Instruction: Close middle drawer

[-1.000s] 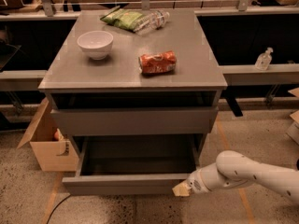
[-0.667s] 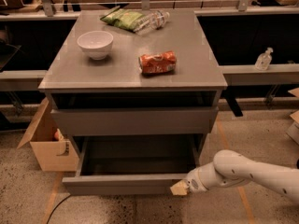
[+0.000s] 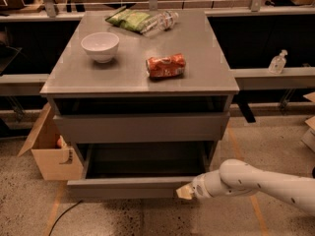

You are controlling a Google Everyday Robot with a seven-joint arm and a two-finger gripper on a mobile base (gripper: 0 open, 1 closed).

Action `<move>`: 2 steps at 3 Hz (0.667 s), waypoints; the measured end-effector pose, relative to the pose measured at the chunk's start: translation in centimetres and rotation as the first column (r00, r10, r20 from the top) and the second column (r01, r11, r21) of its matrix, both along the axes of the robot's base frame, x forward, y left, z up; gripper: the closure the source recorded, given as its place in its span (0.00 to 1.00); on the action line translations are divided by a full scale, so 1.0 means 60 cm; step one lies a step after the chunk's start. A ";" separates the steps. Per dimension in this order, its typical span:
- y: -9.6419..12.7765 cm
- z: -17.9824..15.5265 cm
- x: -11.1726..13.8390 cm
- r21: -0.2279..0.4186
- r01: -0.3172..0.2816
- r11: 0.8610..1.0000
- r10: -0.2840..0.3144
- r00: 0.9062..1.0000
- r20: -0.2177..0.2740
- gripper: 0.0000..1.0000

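Note:
The middle drawer (image 3: 128, 187) is the wide shallow grey drawer with a plain flat front. It is pulled far out of the grey cabinet, and its deep grey interior (image 3: 145, 161) shows no contents. My gripper (image 3: 185, 192) is on a white arm that reaches in from the lower right. Its tan tip rests against the right end of the drawer's front panel. Above it, the drawer with the taller front panel (image 3: 142, 127) stands slightly out from the cabinet.
On the cabinet top (image 3: 74, 77) are a white bowl (image 3: 100, 46), a crushed orange can (image 3: 166, 66), a green bag (image 3: 129, 19) and a clear bottle (image 3: 161, 21). A tan cardboard box (image 3: 49, 151) sits on the floor at the left. A black cable (image 3: 61, 218) lies on the floor.
My gripper has moved a little forward against the drawer's front. The drawer front seems pushed slightly inward.

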State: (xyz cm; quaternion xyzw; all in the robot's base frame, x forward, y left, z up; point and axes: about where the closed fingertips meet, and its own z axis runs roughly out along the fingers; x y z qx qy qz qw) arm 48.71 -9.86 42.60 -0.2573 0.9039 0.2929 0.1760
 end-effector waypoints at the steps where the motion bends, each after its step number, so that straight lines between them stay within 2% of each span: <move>1: -0.004 0.011 0.030 -0.030 0.085 0.996 -0.081 0.991 0.107 1.00; 2: -0.014 0.030 0.063 -0.043 0.174 0.984 -0.161 0.962 0.219 1.00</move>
